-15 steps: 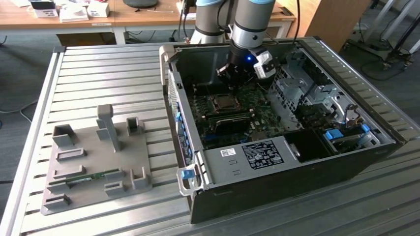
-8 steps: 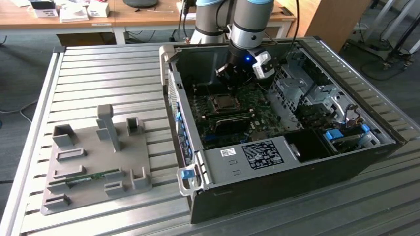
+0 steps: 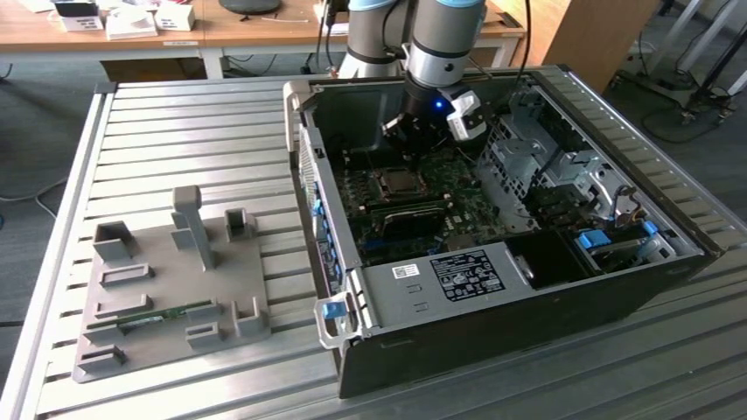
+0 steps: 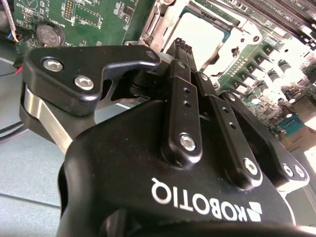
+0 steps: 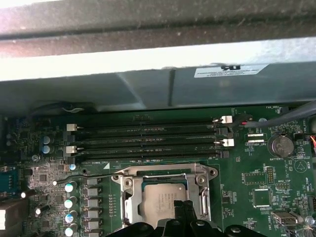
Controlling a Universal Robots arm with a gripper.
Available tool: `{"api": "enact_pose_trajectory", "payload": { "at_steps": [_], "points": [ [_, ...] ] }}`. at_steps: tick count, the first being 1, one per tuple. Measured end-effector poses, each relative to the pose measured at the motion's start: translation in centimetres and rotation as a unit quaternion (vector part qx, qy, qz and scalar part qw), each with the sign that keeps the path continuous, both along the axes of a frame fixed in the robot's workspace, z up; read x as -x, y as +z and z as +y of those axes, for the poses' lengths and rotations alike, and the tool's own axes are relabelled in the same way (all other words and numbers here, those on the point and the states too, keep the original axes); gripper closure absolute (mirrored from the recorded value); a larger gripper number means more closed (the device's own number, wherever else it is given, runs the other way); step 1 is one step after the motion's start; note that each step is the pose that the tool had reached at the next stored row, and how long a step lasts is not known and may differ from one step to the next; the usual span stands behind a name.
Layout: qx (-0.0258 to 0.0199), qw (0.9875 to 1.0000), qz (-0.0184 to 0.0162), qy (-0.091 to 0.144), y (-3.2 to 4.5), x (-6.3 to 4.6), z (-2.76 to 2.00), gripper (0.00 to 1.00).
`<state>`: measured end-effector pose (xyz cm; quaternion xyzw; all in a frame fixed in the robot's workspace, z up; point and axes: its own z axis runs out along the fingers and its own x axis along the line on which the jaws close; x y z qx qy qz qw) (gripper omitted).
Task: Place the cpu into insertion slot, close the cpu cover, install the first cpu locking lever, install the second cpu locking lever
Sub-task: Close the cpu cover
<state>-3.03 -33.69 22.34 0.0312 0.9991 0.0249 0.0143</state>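
**Gripper (image 5: pixel 185 211) closed just over the processor socket in an open computer case**

Across the exterior view from its left to its right: a grey fixture tray (image 3: pixel 175 289) lies on a slatted metal table (image 3: pixel 175 131). Next is the open computer case (image 3: pixel 491 306), lying on its side. The robot arm (image 3: pixel 438 44) reaches down into it over the green board (image 3: pixel 403 206). Metal drive cages (image 3: pixel 548 166) fill the case toward that view's right.

In the first wrist view, the cpu (image 5: pixel 158 200) sits in its socket, pale metal face up. The cpu cover (image 5: pixel 129 200) looks lowered around it, framing the chip through its square opening. Rows of memory slots (image 5: pixel 148 138) run alongside the socket. I cannot tell whether either locking lever is latched.

The main risk, as I judge it, is how little room there is. The fingertips hang directly over the chip and the edge of the cover. A descent slightly off line could scrape the chip's face. It could also press the frame unevenly and shift the chip on its contacts.

In both wrist views the gripper's two dark fingers are drawn together at their tips, with nothing visible between them. They hold nothing, and I cannot tell whether they touch the chip or hang just clear of it.
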Motion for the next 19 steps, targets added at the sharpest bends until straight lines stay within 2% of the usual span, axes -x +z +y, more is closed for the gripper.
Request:
{"api": "enact_pose_trajectory", "payload": {
  "at_steps": [13,19],
  "points": [
    [-0.0001,1.0000,0.0000,0.000,-0.01,0.10,0.00,0.89],
    [0.0000,1.0000,0.0000,0.000,-0.06,0.74,0.00,0.89]
  ]
}}
